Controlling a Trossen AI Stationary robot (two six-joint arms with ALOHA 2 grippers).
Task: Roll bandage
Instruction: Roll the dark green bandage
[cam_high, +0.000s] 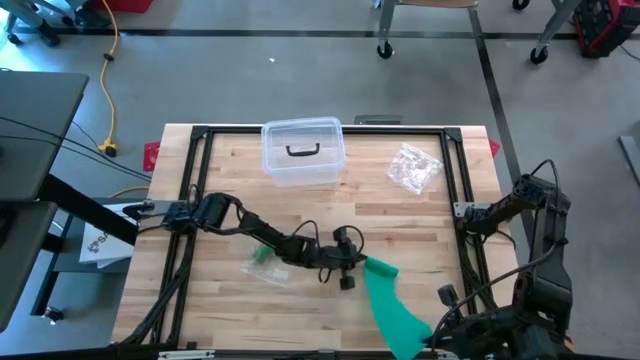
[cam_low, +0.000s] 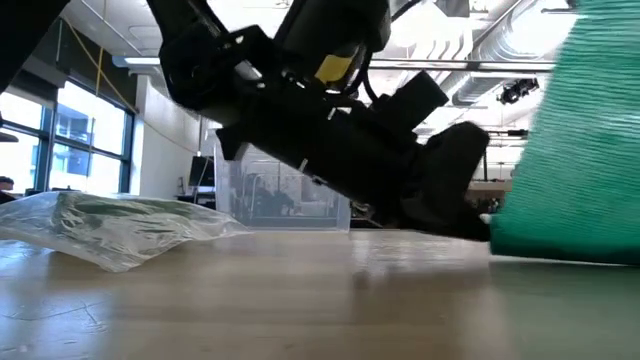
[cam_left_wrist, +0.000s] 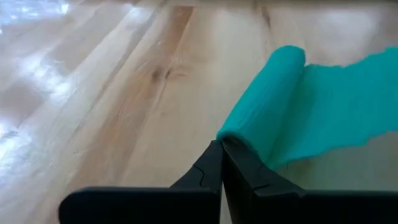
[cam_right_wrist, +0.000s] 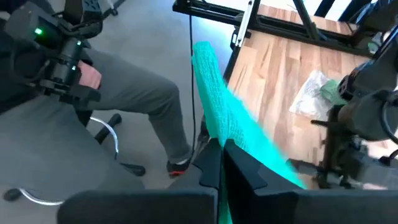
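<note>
Your left end effector (cam_high: 358, 263) lies low over the light wooden tabletop (cam_high: 420, 215), and its two dark fingers (cam_left_wrist: 211, 171) are pressed fully together, with the tips touching the rolled end of the long teal-green fabric bandage (cam_high: 393, 305). You cannot see any fabric between the fingers, so it seems to hold nothing. From this rolled end the bandage runs away from the left end effector toward your right end effector (cam_right_wrist: 221, 155), which is at the near edge of the tabletop. Its fingers are closed on the other end of the bandage, and the strip hangs partly over the edge there. Behind the left end effector, beside its arm, lies a clear plastic bag with green contents (cam_high: 268, 262). Well beyond it stands a clear plastic box with a dark handle (cam_high: 302, 151), and a crumpled clear plastic wrapper (cam_high: 414, 167) lies near that box.
</note>
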